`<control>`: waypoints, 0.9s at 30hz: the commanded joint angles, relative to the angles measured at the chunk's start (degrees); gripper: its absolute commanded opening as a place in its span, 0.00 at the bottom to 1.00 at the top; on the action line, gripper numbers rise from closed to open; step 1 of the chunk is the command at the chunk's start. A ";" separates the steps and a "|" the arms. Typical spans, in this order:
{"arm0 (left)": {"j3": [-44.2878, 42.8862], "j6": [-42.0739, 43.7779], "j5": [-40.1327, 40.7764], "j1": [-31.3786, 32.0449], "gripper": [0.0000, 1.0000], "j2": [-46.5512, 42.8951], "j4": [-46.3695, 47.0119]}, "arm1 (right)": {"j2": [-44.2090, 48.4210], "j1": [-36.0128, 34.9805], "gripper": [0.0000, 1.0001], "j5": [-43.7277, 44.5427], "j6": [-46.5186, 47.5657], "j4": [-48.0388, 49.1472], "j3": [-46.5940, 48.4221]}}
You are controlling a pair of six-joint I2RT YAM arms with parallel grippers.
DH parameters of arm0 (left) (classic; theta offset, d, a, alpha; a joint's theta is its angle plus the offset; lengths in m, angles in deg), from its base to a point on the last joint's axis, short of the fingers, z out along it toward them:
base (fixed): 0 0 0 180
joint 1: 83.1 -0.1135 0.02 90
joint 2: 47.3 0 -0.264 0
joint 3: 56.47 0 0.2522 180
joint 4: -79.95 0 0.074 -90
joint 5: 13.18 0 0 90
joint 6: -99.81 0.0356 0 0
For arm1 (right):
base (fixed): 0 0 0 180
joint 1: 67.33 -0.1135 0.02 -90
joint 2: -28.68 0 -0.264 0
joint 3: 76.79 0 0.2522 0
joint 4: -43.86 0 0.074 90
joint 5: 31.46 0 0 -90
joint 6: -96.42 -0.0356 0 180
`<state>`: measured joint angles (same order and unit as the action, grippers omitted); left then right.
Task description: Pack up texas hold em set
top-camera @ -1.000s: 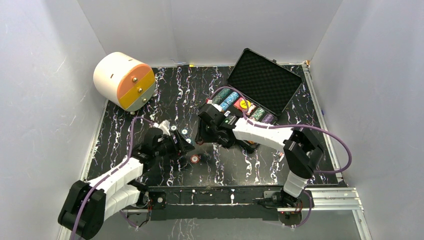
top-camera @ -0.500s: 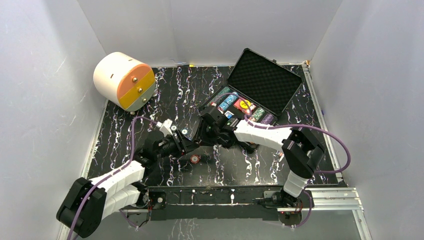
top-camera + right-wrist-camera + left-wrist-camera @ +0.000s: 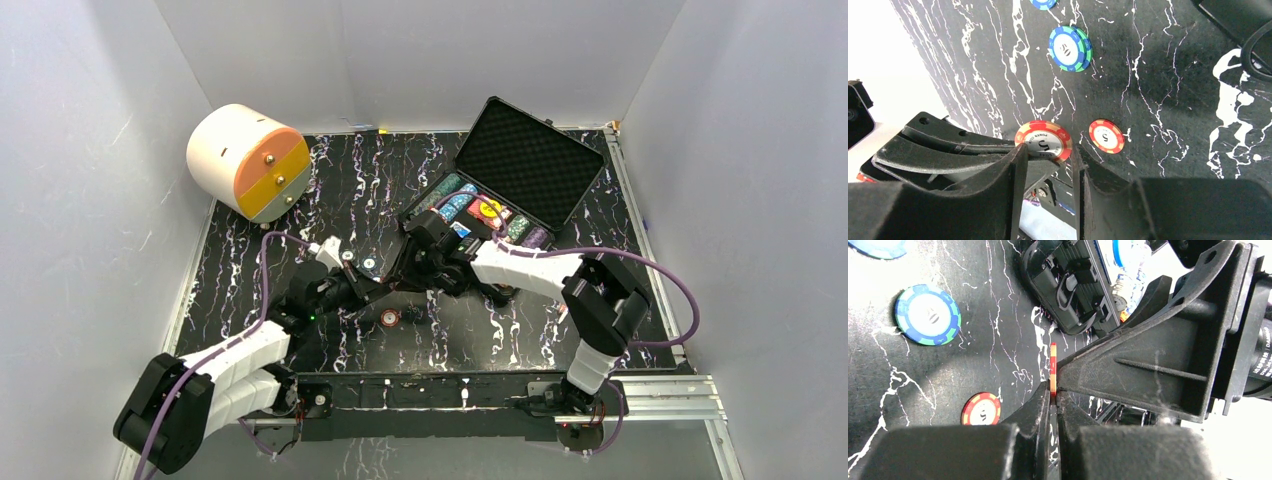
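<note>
Loose chips, at least 5 total: held red chip ×1, flat red chip ×1, green chip ×1, blue chips, at least 2.
Case: 1.
Drawer unit: 1.
Grippers: 2, namely left gripper and right gripper.
Chips in case: rows too small to count.

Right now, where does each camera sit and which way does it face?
Top external: above and behind, looking down at the table, the open case, the left arm and right arm.
Left wrist: on the left arm, looking along the left gripper, shut on a red chip held edge-on.
Right wrist: on the right arm, looking down past the right gripper, whose fingers flank that chip.
Shared: both wrist views show the held chip and a blue chip on a green chip lying on the table.
</note>
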<state>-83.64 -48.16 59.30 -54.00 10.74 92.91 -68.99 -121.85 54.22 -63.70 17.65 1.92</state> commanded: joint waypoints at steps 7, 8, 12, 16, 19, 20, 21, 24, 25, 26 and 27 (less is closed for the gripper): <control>-7.32 10.26 0.96 -0.18 0.00 -1.12 -6.46 | 5.13 6.78 0.73 -9.56 14.68 4.80 -0.41; -8.44 12.08 0.02 -0.38 0.00 -1.38 -7.44 | 5.96 8.20 0.75 -11.66 19.19 5.32 -0.23; -12.76 18.49 -9.59 -1.65 0.00 -2.61 -11.37 | 9.96 11.43 0.77 -22.06 37.71 6.44 0.82; -17.56 20.77 -20.26 -2.47 0.00 -2.71 -12.15 | 13.81 11.88 0.75 -28.30 49.42 4.09 2.01; -20.28 20.68 -26.50 -2.55 0.00 -2.43 -10.85 | 16.09 11.83 0.69 -34.49 52.12 5.34 1.74; -21.24 20.53 -28.26 -2.56 0.00 -2.41 -10.41 | 16.63 11.89 0.67 -36.05 52.87 5.32 1.76; -21.90 20.53 -29.63 -2.56 0.00 -2.22 -10.27 | 17.12 11.89 0.63 -36.92 53.52 4.95 1.90; -23.44 20.49 -33.27 -2.60 0.00 -1.84 -9.64 | 18.21 11.88 0.51 -37.24 55.30 3.49 2.32; -23.71 20.45 -34.22 -2.57 0.00 -1.76 -9.28 | 18.26 11.88 0.43 -37.21 55.84 3.07 2.52; -23.82 20.42 -35.04 -2.56 0.00 -1.64 -8.91 | 18.36 11.85 0.39 -37.26 55.96 2.97 2.55; -23.77 20.51 -35.58 -2.56 0.00 -1.66 -8.68 | 18.38 11.82 0.30 -38.22 56.31 2.91 2.55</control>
<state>-105.24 -28.34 32.07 -56.32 9.51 82.51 -52.20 -109.98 19.86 -12.47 20.66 2.05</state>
